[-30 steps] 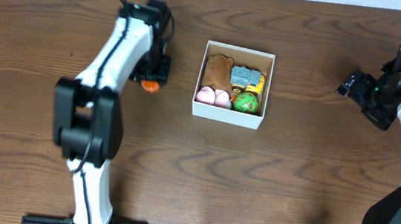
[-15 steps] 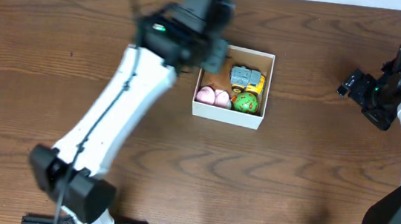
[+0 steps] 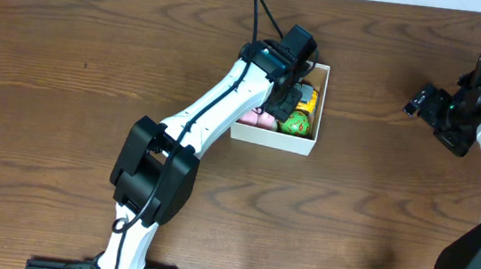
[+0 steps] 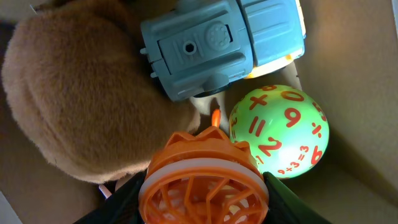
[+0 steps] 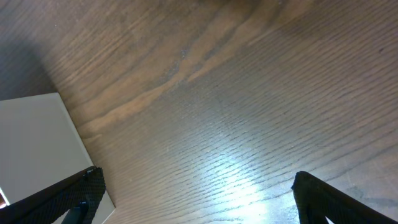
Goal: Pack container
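- Container point(image 3: 273, 140): a white box with low walls. It stands mid-table toward the far edge and is already partly filled with toys.
- Left gripper point(image 3: 288, 95): positioned over the box interior. The jaws are closed on an orange lattice toy point(image 4: 204, 186), with a dark finger flanking it on each side.
- Step in hand, as judged: depositing the orange toy.
  - The remaining gap is tight. It lies between the brown plush point(image 4: 81, 106), the blue-grey toy vehicle point(image 4: 217, 43) and the green number ball point(image 4: 278, 130).
  - Recommended: descend straight over that gap and part the jaws only slightly, so the fingers do not shove the ball or vehicle. Then lift out vertically.
- Right gripper point(image 3: 423, 100): well apart from the box, to the right. The jaws are wide with nothing between them.
- View comparison:
  - The left wrist view shows the grip and the gap, both hidden beneath the arm in the overhead view.
  - Only the overhead view shows the pink toys point(image 3: 256, 116) and the box's placement.
  - The right wrist view shows bare table point(image 5: 249, 93) and a white surface at its left edge. Whether that surface is the box cannot be told.
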